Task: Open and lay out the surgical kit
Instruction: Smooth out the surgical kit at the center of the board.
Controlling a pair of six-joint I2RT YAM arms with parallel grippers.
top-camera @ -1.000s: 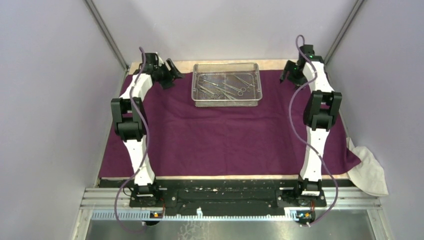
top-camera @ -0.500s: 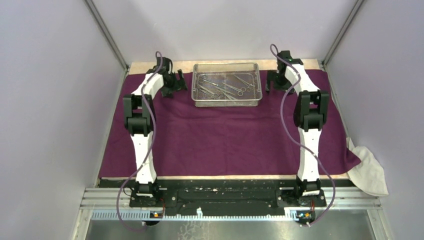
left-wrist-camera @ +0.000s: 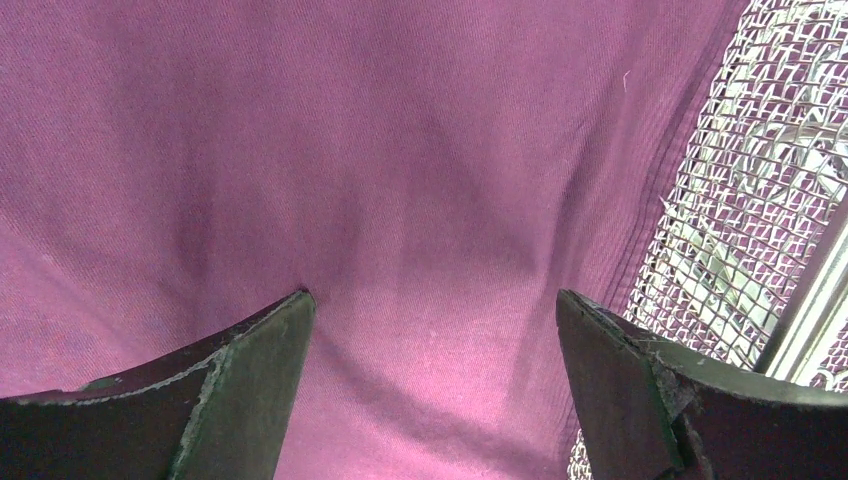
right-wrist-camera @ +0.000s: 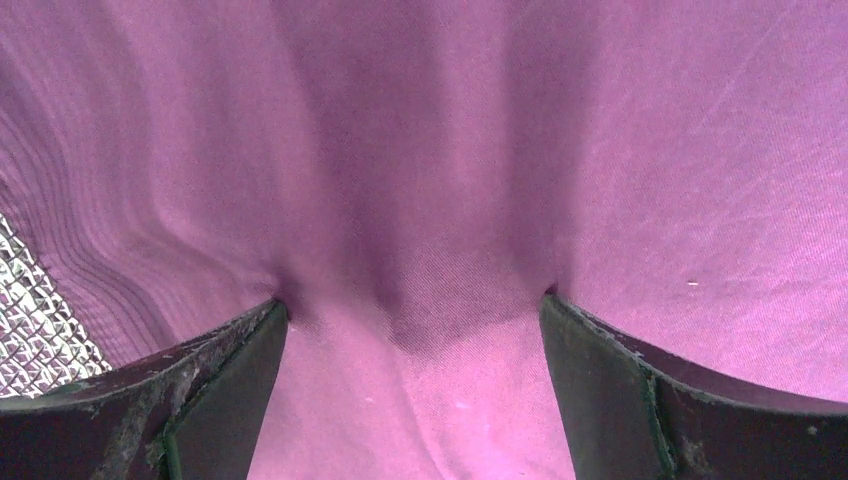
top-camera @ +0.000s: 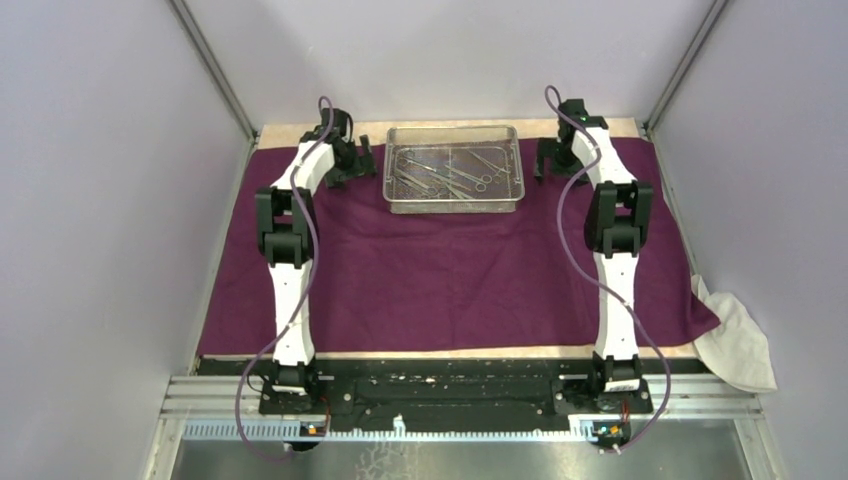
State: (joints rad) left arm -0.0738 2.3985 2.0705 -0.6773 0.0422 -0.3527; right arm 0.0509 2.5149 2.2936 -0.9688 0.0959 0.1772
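The dark purple cloth wrap (top-camera: 450, 270) lies spread flat over the table. The silver wire-mesh tray (top-camera: 452, 204) stands on it at the far middle, with several steel instruments (top-camera: 450, 172) inside. My left gripper (top-camera: 366, 165) is open just left of the tray, fingertips down on the cloth (left-wrist-camera: 420, 200); the tray's mesh wall (left-wrist-camera: 760, 200) shows beside its right finger. My right gripper (top-camera: 545, 160) is open just right of the tray, fingertips pressing the cloth (right-wrist-camera: 420, 200); a bit of mesh (right-wrist-camera: 30, 320) shows at its left.
A white cloth (top-camera: 738, 345) hangs off the table's right near corner. Grey walls and metal posts enclose the table on three sides. Bare wood strip (top-camera: 450, 353) shows along the near edge of the cloth.
Both arms have lowered to the cloth at the tray's sides. The cloth and tray have not moved.
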